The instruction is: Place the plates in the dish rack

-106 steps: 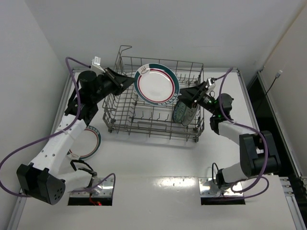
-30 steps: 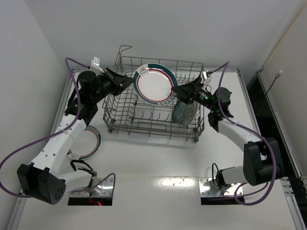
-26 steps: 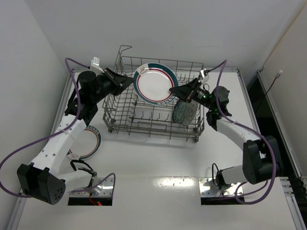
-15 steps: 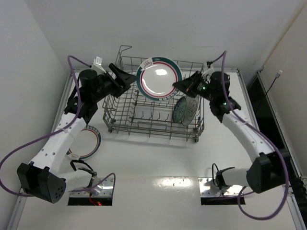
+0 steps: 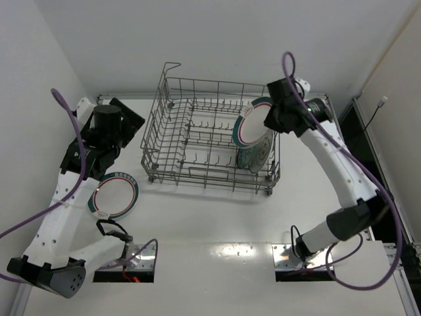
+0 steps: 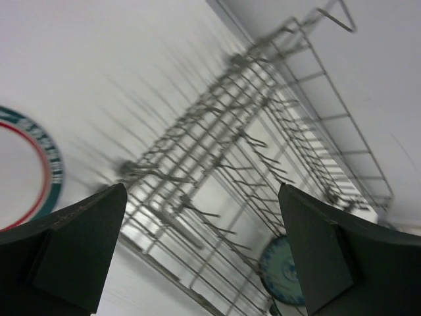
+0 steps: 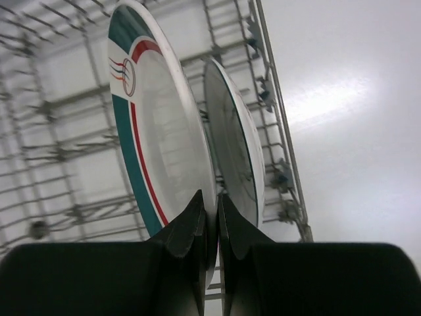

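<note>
Plate (image 7: 164,131) pinched by right end effector (image 7: 210,205) in dish rack (image 5: 197,139).

dish rack (image 5: 155,135) left rows: open | right end: teal plate (image 5: 255,157), banded plate (image 5: 252,125) close together | gap: seemingly narrow

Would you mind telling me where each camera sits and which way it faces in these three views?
Top external: above and behind the bases, looking down on the table, dish rack, left arm and right arm.
Left wrist: left of the rack, facing across its tines; its open left fingers frame the view.
Right wrist: over the rack's right end, looking along its right fingers, shut on the banded plate, teal plate beside.
Shared: both wrist views show the rack and teal plate.
</note>
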Robot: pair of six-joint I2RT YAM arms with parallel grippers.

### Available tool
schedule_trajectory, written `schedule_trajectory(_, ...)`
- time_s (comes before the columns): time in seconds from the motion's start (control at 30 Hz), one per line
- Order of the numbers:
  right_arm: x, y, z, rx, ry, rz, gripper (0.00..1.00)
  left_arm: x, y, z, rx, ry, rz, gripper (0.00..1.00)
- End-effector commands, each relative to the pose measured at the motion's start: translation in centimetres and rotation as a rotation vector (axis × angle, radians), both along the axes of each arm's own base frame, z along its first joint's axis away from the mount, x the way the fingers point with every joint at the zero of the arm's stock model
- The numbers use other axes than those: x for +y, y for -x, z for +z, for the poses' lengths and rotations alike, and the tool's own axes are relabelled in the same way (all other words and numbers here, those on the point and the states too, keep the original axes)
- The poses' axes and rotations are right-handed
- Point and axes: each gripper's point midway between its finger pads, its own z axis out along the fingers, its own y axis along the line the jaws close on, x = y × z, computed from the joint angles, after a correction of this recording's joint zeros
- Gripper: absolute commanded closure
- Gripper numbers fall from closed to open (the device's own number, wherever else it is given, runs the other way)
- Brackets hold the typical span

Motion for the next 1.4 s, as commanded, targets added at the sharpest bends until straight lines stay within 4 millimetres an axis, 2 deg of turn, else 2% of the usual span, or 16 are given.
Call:
schedule_trajectory(0.0,-1.6,1.7,0.6,0.058,0.186,-0.038,1.00,4.4,2.6,-2.2,0.080,-0.105,0.207,0.00)
schedule_trajectory(0.17,-0.5,1.3,-1.4,0.112,0.240,-0.023,1.00,4.0,2.5,-2.6,0.088,-0.094,0.188,0.00)
schedule_trajectory(0.33,0.4,0.7,-5.3,0.196,0.342,-0.008,1.00,3.6,1.9,-1.8,0.077,-0.084,0.180,0.00)
schedule_trajectory(0.47,2.7,0.3,-5.9,0.199,0.387,0.029,1.00,3.6,1.9,-1.8,0.077,-0.084,0.180,0.00)
schedule_trajectory(0.6,4.9,-0.3,-6.8,0.196,0.448,0.061,1.00,3.7,2.1,-3.4,0.118,-0.107,0.173,0.00)
schedule_trajectory(0.77,5.8,-0.7,-8.2,0.247,0.480,0.074,1.00,3.9,2.6,-5.8,0.174,-0.135,0.166,0.00)
schedule_trajectory(0.83,6.4,-1.0,-8.6,0.255,0.470,0.104,0.95,3.9,3.2,-6.8,0.201,-0.139,0.158,0.00)
schedule_trajectory(0.9,7.8,-1.4,-7.7,0.215,0.405,0.152,0.92,3.6,3.8,-9.1,0.266,-0.154,0.132,0.00)
schedule_trajectory(0.93,8.0,-1.4,-7.5,0.208,0.393,0.167,0.85,3.7,4.1,-9.5,0.274,-0.157,0.132,0.00)
schedule_trajectory(1.0,8.1,-1.4,-5.4,0.158,0.337,0.193,0.77,4.4,4.8,-11.2,0.313,-0.167,0.148,0.00)
schedule_trajectory(1.07,8.4,-1.1,-2.1,0.069,0.271,0.214,0.62,5.0,5.3,-11.3,0.306,-0.170,0.169,0.00)
schedule_trajectory(1.13,8.3,-1.2,-0.3,0.009,0.223,0.230,0.51,5.6,6.3,-12.2,0.355,-0.199,0.181,0.00)
schedule_trajectory(1.17,8.4,-0.9,0.9,-0.022,0.196,0.234,0.50,5.6,6.6,-12.4,0.367,-0.197,0.185,0.00)
schedule_trajectory(1.2,7.8,-0.7,2.9,-0.077,0.165,0.231,0.50,5.4,7.0,-13.6,0.411,-0.196,0.167,0.00)
schedule_trajectory(1.3,7.0,0.3,5.9,-0.154,0.108,0.237,0.50,5.5,8.8,-16.7,0.506,-0.148,0.180,0.00)
schedule_trajectory(1.37,6.2,0.4,6.7,-0.175,0.095,0.231,0.50,5.7,10.3,-19.5,0.593,-0.096,0.201,0.00)
